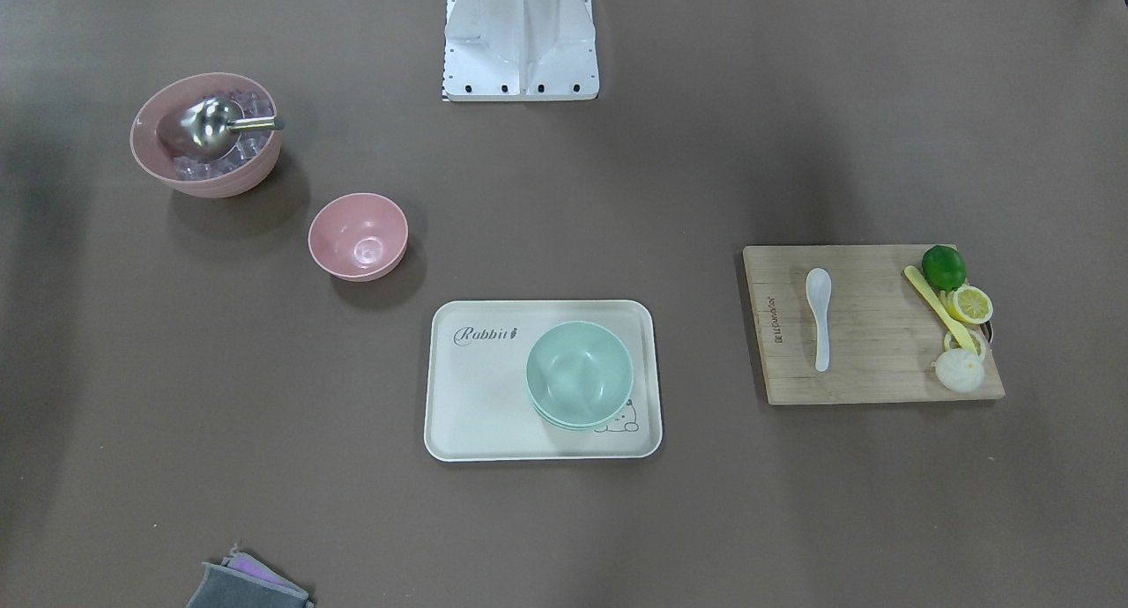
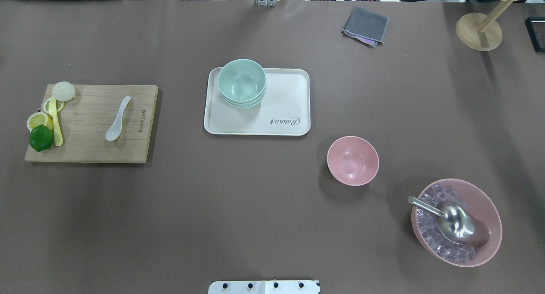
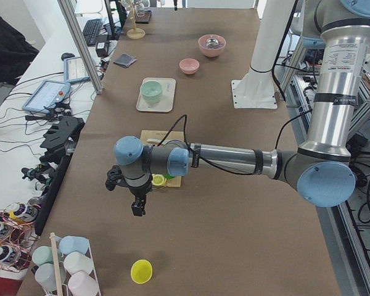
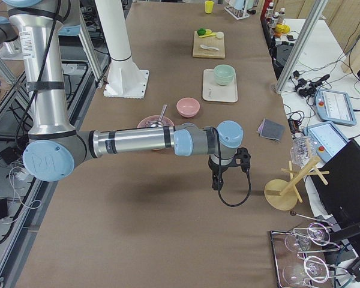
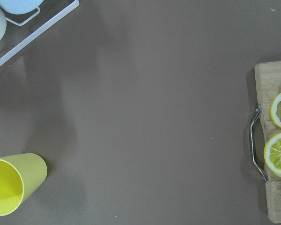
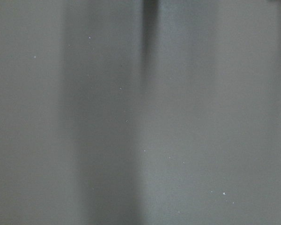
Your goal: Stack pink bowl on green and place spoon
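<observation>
Pink bowl: The small pink bowl point(image 2: 352, 160) sits upright and empty on the bare desk point(image 2: 213, 208), between the tray point(image 2: 285, 115) and a larger pink bowl of ice point(image 2: 489, 208) holding a metal scoop.
Green bowl: The green bowl point(image 2: 241, 82) tops a short nested stack in one corner of the tray, mouth up and ready to receive.
Spoon: The white spoon point(image 2: 118, 124) lies flat on the cutting board point(image 2: 93, 149), apart from the lime and lemon slices at the board's far end.
Left hand: The left hand point(image 3: 137, 208) hangs over bare desk beyond the board's end, near a yellow cup; its opening cannot be told, and nothing is seen in it.
Right hand: The right hand point(image 4: 216, 185) hovers over bare desk well apart from both bowls; its opening likewise cannot be told.
Bowl handling: It looks light, stiff and smooth-walled. A pinch over the rim, one finger inside and one outside, seems the surest hold.
Spoon handling: Glossy, thin and low to the wood, it is likely slippery and possibly brittle. Grip gently across the handle's middle.
</observation>
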